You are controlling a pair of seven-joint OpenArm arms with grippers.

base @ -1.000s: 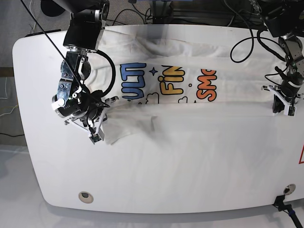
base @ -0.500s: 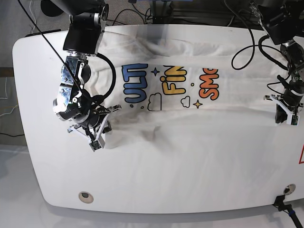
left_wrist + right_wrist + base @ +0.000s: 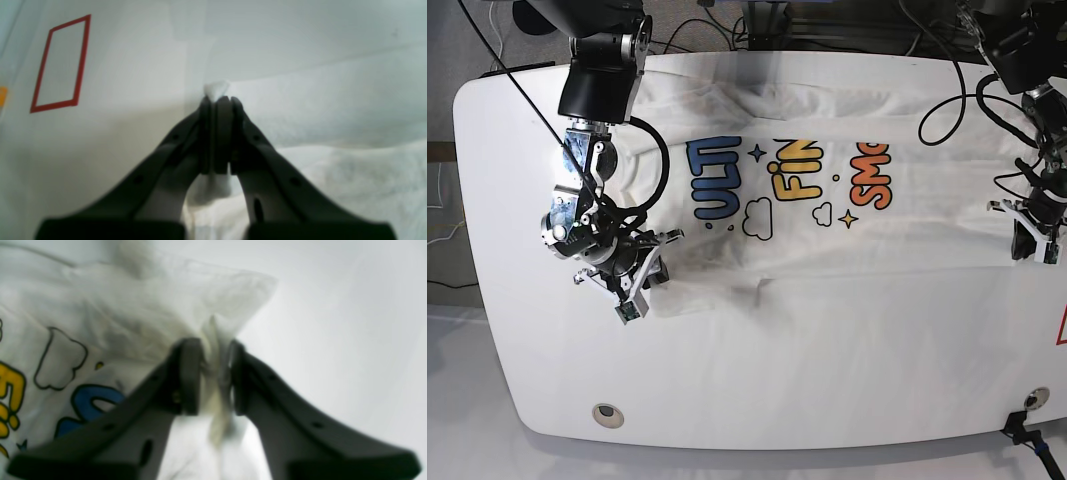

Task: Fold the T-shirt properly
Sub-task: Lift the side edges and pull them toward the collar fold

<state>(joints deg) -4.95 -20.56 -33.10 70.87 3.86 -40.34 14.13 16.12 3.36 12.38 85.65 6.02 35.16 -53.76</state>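
The white T-shirt (image 3: 827, 235) lies spread across the table, print up, with blue, yellow and orange letters showing. On the base view's right, my left gripper (image 3: 1033, 242) is shut on the shirt's edge. A tuft of white cloth (image 3: 217, 89) sticks out past its closed fingertips (image 3: 217, 100). My right gripper (image 3: 632, 298) is at the shirt's left end. Its jaws (image 3: 213, 350) stand slightly apart, and a bunched fold of the T-shirt (image 3: 110, 316) still lies between them.
The white tabletop (image 3: 777, 370) runs toward the front edge. A red tape rectangle (image 3: 60, 63) marks the table beside the left gripper. A round hole (image 3: 607, 412) sits front left, a black clamp (image 3: 1027, 425) front right. Cables (image 3: 947, 95) trail at the back.
Both grippers have drawn the shirt's near edge toward the table front, uncovering more of the print. The right gripper's jaws have parted; the left stays shut.
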